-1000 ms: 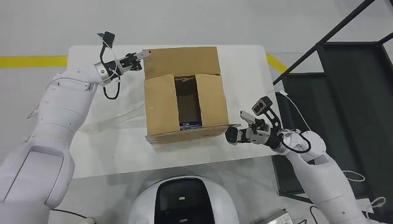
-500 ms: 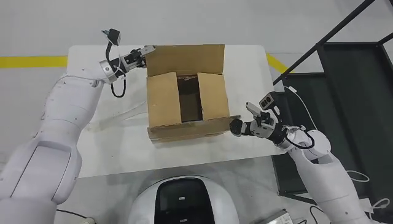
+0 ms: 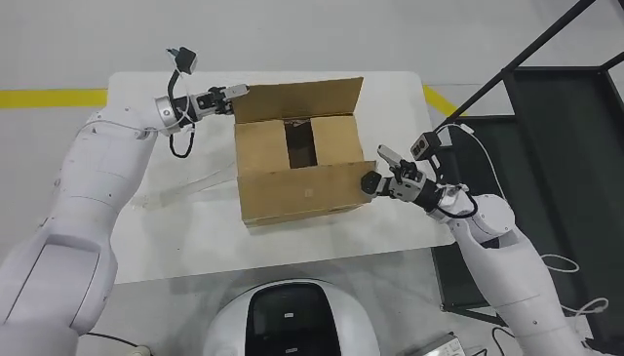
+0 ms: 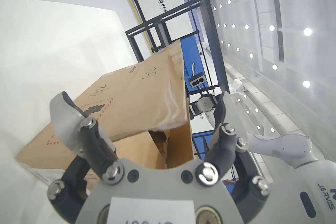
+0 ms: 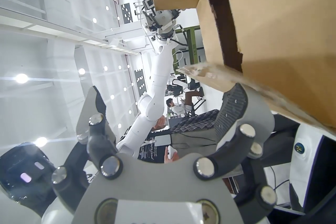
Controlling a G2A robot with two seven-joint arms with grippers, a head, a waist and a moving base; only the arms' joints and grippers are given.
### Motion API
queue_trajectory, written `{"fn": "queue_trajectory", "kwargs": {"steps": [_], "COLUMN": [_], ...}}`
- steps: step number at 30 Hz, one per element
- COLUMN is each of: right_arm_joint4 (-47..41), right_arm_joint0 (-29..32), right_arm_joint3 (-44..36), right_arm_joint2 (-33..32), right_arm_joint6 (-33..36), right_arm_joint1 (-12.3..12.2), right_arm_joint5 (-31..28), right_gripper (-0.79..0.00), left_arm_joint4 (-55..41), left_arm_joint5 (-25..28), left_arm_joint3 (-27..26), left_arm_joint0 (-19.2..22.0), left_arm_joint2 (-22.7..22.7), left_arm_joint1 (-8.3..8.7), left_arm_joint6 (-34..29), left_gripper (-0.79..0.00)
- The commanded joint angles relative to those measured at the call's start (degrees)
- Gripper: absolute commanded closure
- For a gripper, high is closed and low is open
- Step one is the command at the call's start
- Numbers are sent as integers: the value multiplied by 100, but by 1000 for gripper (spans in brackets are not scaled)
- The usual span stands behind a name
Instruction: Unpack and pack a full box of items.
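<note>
The cardboard box (image 3: 261, 146) is sitting near the middle of the white table (image 3: 166, 219), turned slightly askew to the table edges. Its far flap (image 3: 297, 98) is standing up, and its near flap (image 3: 302, 192) is tilting up on my side. The two side flaps (image 3: 338, 139) are lying over the opening, leaving a dark gap between them. What is lying inside, I cannot tell.

I am holding my left gripper (image 3: 229, 95) at the far left corner of the box, right beside the end of the far flap. In the left wrist view my left gripper (image 4: 144, 109) is showing its fingers (image 4: 65, 110) spread wide, with the corner of the flap lying between them and nothing clamped.

I am holding my right gripper (image 3: 373, 182) at the right end of the near flap. In the right wrist view that gripper (image 5: 164, 97) is also standing wide apart. One ribbed pad (image 5: 231, 107) is sitting just under the torn flap edge and seems to be touching it, though I cannot be sure.

A black frame (image 3: 526, 112) is standing off the table's right side. A yellow line (image 3: 49, 96) is running along the floor beyond the left.
</note>
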State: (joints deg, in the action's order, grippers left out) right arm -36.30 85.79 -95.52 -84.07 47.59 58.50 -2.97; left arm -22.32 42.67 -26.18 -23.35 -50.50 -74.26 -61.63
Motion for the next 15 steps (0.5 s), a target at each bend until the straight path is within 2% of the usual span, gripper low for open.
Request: {"fn": "queue_trajectory", "kwargs": {"steps": [1, 8, 15], "right_arm_joint4": [91, 466, 591], "right_arm_joint0": [-62, -336, -485], "right_arm_joint3": [53, 341, 570], "right_arm_joint2": [46, 205, 265], "right_arm_joint6": [-124, -749, -773], "right_arm_joint1": [10, 64, 90], "right_arm_joint5": [8, -185, -329], "right_gripper": [-785, -785, -785], "left_arm_joint4": [53, 248, 276], "left_arm_joint5": [13, -152, -323], "left_arm_joint3": [-61, -651, -1114], "left_arm_joint0": [-6, -143, -248], "left_arm_joint2": [40, 387, 719], "left_arm_joint1": [35, 187, 463], "left_arm_joint6": [13, -153, -324], "left_gripper": [-785, -785, -785]}}
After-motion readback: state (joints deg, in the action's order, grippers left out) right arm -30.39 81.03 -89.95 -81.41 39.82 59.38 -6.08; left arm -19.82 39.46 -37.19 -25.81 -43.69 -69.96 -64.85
